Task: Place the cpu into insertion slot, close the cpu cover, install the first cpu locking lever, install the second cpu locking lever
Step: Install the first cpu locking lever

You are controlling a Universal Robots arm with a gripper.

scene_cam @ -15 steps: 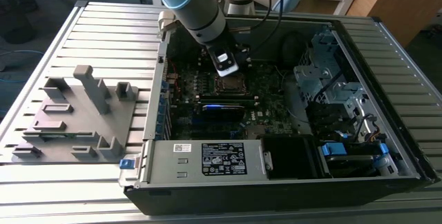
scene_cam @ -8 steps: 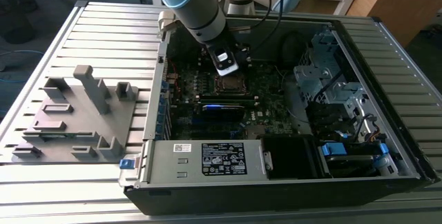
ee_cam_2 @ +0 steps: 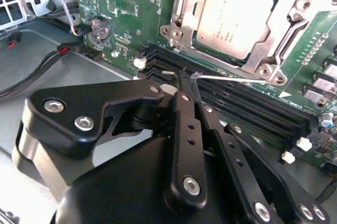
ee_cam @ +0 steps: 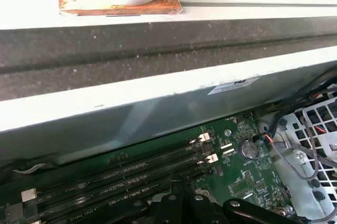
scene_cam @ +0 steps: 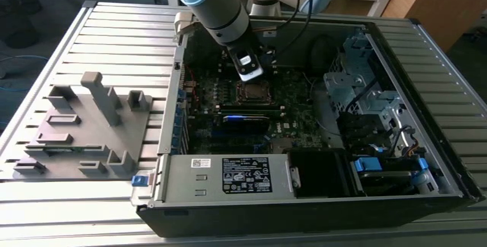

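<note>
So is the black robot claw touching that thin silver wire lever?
Touching. In the second wrist view the black gripper is pinched shut on the thin silver wire lever, which sticks out from both sides of its tips.

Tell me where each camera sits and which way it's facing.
Exterior view: off the arm, above the open computer case, looking down at the motherboard; the arm and end effector show.
Second wrist view: on the arm, looking past the end effector at the cpu.
First wrist view: on the arm, facing the case wall; the end effector shows too.
Shared: both wrist views show the memory slots and coin battery.
</note>
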